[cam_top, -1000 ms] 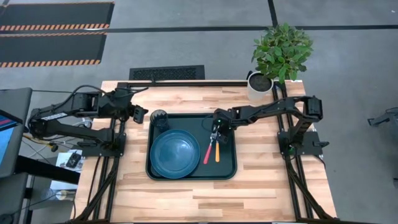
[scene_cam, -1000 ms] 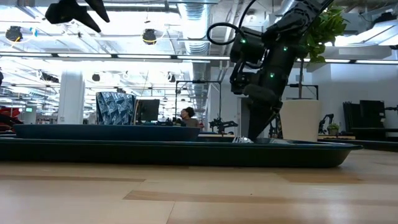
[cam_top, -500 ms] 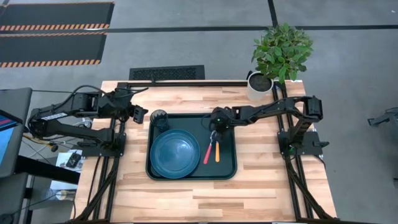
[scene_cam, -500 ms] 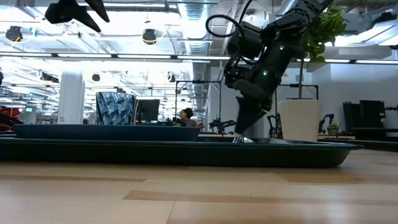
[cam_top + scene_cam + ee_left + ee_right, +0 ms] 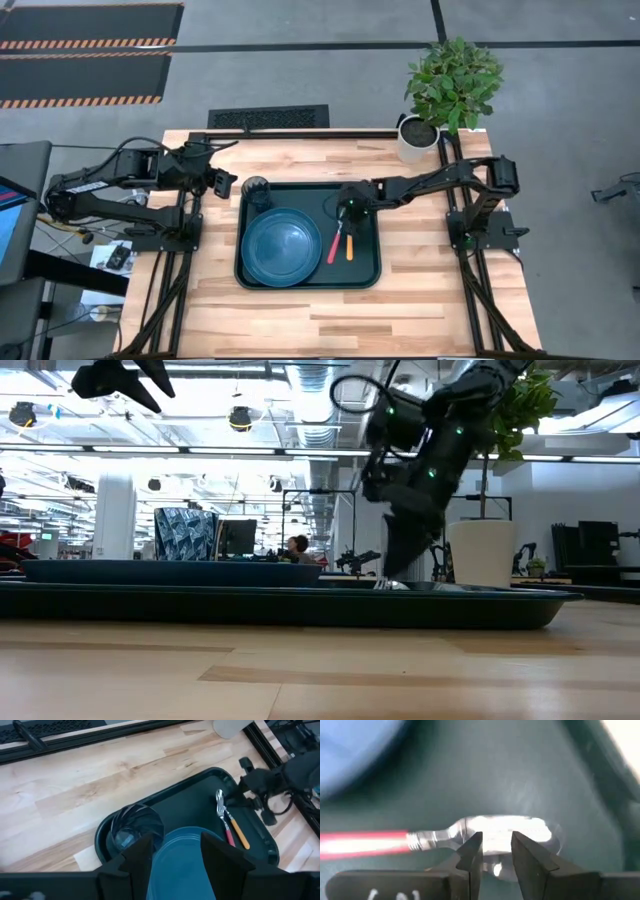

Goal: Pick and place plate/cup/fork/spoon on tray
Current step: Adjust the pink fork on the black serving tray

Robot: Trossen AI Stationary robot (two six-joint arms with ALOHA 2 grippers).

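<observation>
The dark green tray point(image 5: 366, 270) lies mid-table. On it are the blue plate point(image 5: 281, 246), the dark cup point(image 5: 256, 190) at its far left corner, and the red-handled fork point(image 5: 334, 248) beside the orange-handled spoon point(image 5: 349, 247). My right gripper point(image 5: 345, 217) points down over their metal ends, its fingers a narrow gap apart. In the right wrist view point(image 5: 496, 851) the fork's silver head point(image 5: 500, 831) lies just beyond the fingertips. My left gripper point(image 5: 225, 185) waits open, raised off the tray's far left corner. My right gripper comes from above with its fingertips point(image 5: 472, 854) down at the metal ends of the fork and spoon on the tray floor. I cannot tell whether they touch either one. Both utensils lie flat on the tray.
A white pot with a green plant point(image 5: 417, 140) stands at the table's far right corner. Bare wooden table lies on the tray's near side and to its right. The tray's raised edge point(image 5: 300, 605) runs across the low view.
My right gripper has tipped and shifted a little over the metal ends of the fork and spoon. The fork, spoon, plate and cup lie where they were.
</observation>
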